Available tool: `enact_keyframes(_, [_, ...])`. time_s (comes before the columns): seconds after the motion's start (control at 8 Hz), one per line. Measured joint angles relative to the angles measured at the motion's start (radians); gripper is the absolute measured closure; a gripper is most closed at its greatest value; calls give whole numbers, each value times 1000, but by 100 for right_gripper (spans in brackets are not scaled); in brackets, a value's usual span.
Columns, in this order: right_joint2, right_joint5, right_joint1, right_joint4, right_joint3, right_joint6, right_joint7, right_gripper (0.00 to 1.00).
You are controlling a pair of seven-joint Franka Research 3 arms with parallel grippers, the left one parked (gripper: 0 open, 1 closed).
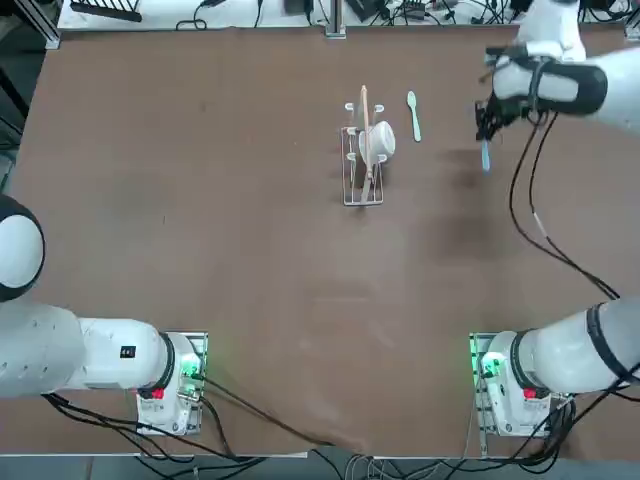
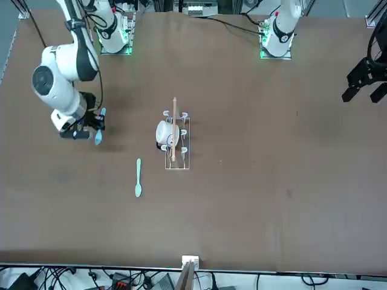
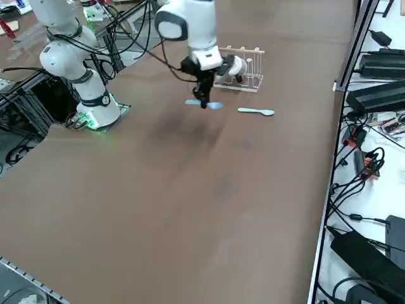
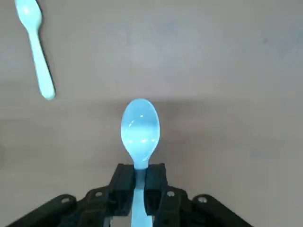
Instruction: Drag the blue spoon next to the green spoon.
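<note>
The blue spoon (image 4: 140,130) is pinched by its handle between the fingers of my right gripper (image 4: 140,182), which is shut on it; the bowl sticks out past the fingertips. In the top view the gripper (image 1: 487,125) is at the far right of the table, with the blue spoon (image 1: 486,155) showing just below it. The bowl is clear of the table. The green spoon (image 1: 413,113) lies flat on the table to the left of the gripper, apart from the blue one. The green spoon (image 4: 35,47) also shows in the wrist view.
A small wire and wood rack (image 1: 364,150) holding a white cup (image 1: 378,141) stands left of the green spoon. The right arm's cable (image 1: 530,210) hangs over the table toward its base. Cables and equipment line the table's far edge.
</note>
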State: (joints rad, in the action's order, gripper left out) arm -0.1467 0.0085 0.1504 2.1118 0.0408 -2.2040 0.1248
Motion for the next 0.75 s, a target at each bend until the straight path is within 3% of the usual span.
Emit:
enact_keyframes(0.38, [-212, 4, 16, -269, 0, 40, 38, 85])
enact_keyframes(0.75, [-401, 58, 24, -458, 0, 42, 58, 85])
